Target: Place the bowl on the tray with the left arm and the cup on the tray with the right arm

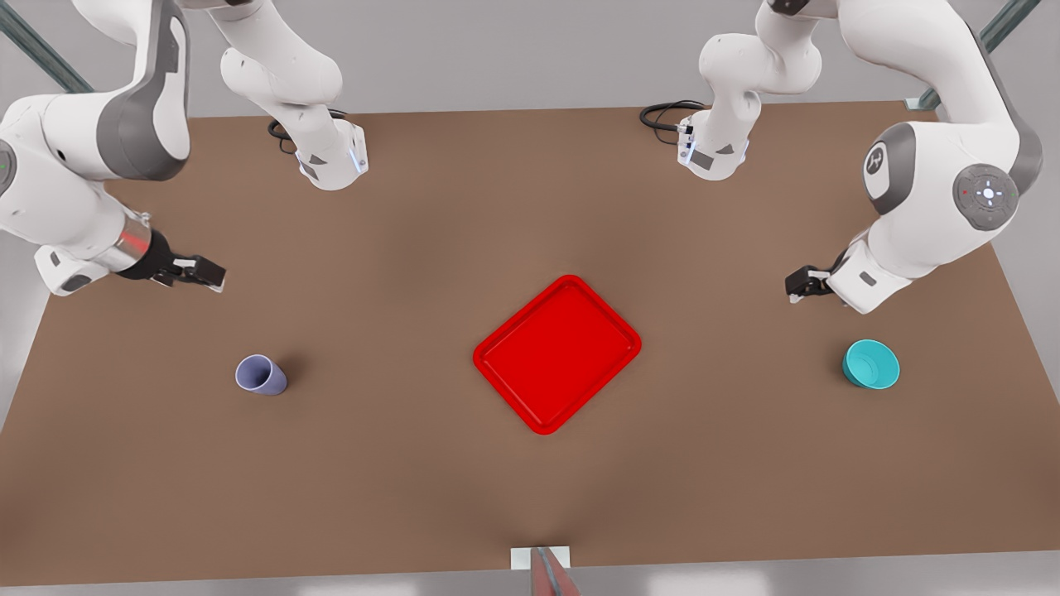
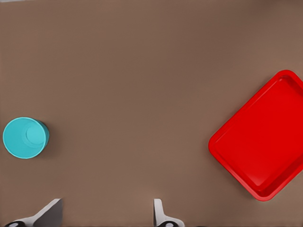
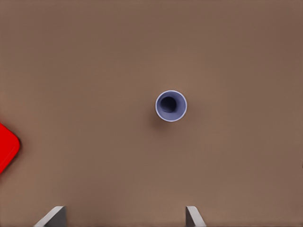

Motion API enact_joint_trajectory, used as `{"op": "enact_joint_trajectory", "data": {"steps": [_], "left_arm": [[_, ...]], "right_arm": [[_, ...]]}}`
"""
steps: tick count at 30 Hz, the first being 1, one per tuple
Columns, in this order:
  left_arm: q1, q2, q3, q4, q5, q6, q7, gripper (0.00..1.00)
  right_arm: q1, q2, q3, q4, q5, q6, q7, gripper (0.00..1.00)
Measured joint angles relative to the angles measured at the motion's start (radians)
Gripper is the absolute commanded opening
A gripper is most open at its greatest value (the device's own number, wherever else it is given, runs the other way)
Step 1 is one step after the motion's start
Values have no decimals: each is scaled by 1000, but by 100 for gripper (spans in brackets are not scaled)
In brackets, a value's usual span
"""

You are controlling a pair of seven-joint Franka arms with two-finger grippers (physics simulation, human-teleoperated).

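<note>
The teal bowl [image 1: 871, 364] stands on the brown table at the front view's right. My left gripper [image 1: 797, 288] hangs open above the table, behind the bowl and a little toward the centre. The left wrist view has the bowl [image 2: 25, 137], the red tray [image 2: 265, 137] and the left gripper [image 2: 106, 215] with its fingers wide apart. At the front view's left stands the lavender cup [image 1: 261, 375], upright. My right gripper [image 1: 207, 273] is open, up and behind the cup. The cup [image 3: 171, 106] sits ahead of the open right gripper [image 3: 123, 216]. The tray [image 1: 556, 353] lies mid-table with nothing on it.
Both arm bases [image 1: 331, 157] [image 1: 712, 149] with black cables stand at the table's far edge. A small white bracket [image 1: 540, 559] sits at the near edge. Bare table surface separates the tray from the cup and from the bowl.
</note>
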Motion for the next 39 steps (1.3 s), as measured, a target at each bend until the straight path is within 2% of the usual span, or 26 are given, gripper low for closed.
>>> {"op": "enact_joint_trajectory", "data": {"steps": [3, 4, 6, 7, 10, 15, 21, 34, 35, 36, 37, 39], "left_arm": [[35, 82, 56, -7, 0, 12, -32, 100], [134, 131, 54, -12, -4, 56, -1, 100], [320, 240, 56, -17, -49, 136, 337, 100], [411, 264, 56, -80, -73, 217, 490, 100], [505, 340, 56, -161, -156, 365, 726, 100], [548, 427, 58, -179, -257, 494, 716, 100], [558, 477, 65, -168, -350, 540, 622, 100], [574, 573, 69, -156, -414, 639, 618, 100], [573, 574, 69, -156, -415, 638, 618, 88], [573, 574, 69, -156, -416, 638, 609, 58], [573, 574, 69, -156, -417, 632, 592, 44], [573, 574, 67, -156, -418, 623, 589, 41]], "right_arm": [[4, 0, 0, -1, 0, 1, 0, 100], [8, 0, 0, 0, 0, 2, 0, 100], [11, 0, 0, 1, 0, 3, 0, 100], [11, 0, 0, 1, 0, 3, 0, 100], [4, 2, 0, 1, 0, 5, 0, 100], [8, 1, 0, 2, 0, 6, 0, 100], [3, 2, 0, 2, 0, 6, 0, 100], [4, 3, 0, 2, 1, 6, 0, 100], [5, 3, 0, 2, 2, 6, 0, 100], [5, 3, 0, 2, 2, 6, 0, 100], [5, 3, 0, 2, 2, 6, 0, 100], [6, 3, -1, 2, 1, 6, 0, 100]]}}
